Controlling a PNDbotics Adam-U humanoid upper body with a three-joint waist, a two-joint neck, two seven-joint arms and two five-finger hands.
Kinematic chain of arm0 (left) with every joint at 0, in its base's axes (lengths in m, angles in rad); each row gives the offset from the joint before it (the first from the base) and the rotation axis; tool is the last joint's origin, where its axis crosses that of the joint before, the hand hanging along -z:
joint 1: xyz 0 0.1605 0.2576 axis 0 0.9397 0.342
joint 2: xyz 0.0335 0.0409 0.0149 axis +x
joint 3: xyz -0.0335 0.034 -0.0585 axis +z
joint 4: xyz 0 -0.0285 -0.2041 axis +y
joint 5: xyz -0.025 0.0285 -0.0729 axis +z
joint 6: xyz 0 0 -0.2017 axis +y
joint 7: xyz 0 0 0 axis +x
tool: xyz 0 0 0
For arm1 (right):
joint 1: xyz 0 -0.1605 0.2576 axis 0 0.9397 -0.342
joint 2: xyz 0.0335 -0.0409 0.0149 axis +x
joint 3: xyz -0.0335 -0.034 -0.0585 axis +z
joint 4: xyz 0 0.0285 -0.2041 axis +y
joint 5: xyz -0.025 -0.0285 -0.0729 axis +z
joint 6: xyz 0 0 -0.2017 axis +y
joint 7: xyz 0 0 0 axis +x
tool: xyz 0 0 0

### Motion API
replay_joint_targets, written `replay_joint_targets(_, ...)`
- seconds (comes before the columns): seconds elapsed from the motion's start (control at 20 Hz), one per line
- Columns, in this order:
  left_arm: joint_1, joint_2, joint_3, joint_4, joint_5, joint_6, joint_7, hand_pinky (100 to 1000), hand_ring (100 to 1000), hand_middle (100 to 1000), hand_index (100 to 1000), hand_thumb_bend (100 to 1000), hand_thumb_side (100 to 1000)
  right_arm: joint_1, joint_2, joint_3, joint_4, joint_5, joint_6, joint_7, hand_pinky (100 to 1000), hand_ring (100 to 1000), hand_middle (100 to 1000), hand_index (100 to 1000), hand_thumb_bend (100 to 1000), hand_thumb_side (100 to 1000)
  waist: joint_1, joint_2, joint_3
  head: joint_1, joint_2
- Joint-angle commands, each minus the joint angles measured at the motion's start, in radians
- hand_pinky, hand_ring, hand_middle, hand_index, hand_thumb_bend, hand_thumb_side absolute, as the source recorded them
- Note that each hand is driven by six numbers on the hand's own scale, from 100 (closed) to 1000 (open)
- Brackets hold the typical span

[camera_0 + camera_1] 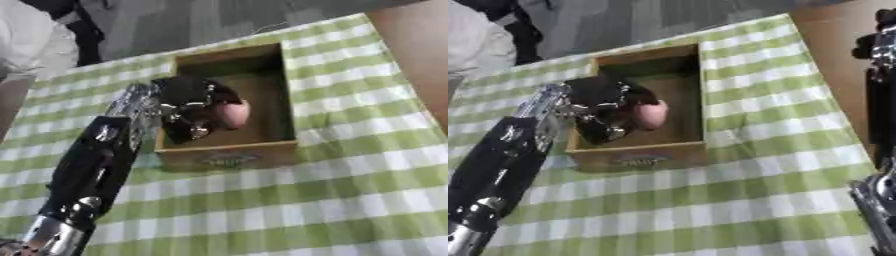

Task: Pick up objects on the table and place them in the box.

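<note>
An open wooden box [229, 155] stands on the green and white checked tablecloth. My left hand [188, 107] reaches in from the lower left and hangs over the box's left side. Its fingers are open beside a rounded pink object [234, 114], which rests on the box's floor. The rest of the box floor looks bare. My right arm [881, 110] shows as a dark upright length along the right edge of the right eye view; its fingers show at the top.
The checked cloth [332, 200] covers the table around the box. Bare brown table surface [418, 50] shows at the far right. A person in white and dark clothing [35, 40] stands at the far left edge.
</note>
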Motion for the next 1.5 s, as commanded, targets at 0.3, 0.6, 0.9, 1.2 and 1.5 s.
replay_joint_targets(0.3, -0.022, 0.025, 0.064, -0.161, 0.127, -0.023, 0.144, 737, 845, 838, 949, 100, 168, -0.003, 0.005, -0.004, -0.02, 0.0, 0.001, 0.0, 778, 625, 554, 773, 100, 914, -0.022, -0.04, 0.007, 0.004, -0.009)
replay_joint_targets(0.6, -0.02, 0.029, 0.089, -0.238, 0.317, -0.023, 0.118, 708, 823, 822, 944, 100, 159, -0.003, 0.012, -0.008, -0.02, 0.002, 0.001, 0.002, 778, 625, 555, 772, 100, 918, -0.032, -0.05, 0.009, 0.006, -0.01)
replay_joint_targets(0.9, 0.033, 0.026, 0.138, -0.298, 0.55, -0.005, 0.114, 630, 741, 741, 939, 100, 506, 0.003, 0.018, -0.015, -0.02, 0.006, 0.0, 0.0, 776, 624, 555, 771, 100, 920, -0.046, -0.063, 0.029, -0.008, 0.0)
replay_joint_targets(1.2, 0.201, 0.034, 0.189, -0.472, 0.97, 0.209, 0.159, 505, 609, 625, 923, 100, 842, 0.023, 0.027, -0.031, -0.02, 0.011, -0.001, -0.013, 774, 624, 555, 771, 100, 919, -0.067, -0.082, 0.069, -0.052, 0.016)
replay_joint_targets(1.5, 0.373, 0.03, 0.285, -0.696, 1.432, 0.533, 0.01, 489, 579, 587, 913, 100, 1000, 0.028, 0.041, -0.038, -0.02, 0.016, -0.005, -0.017, 771, 624, 556, 770, 100, 923, -0.085, -0.094, 0.107, -0.099, 0.034)
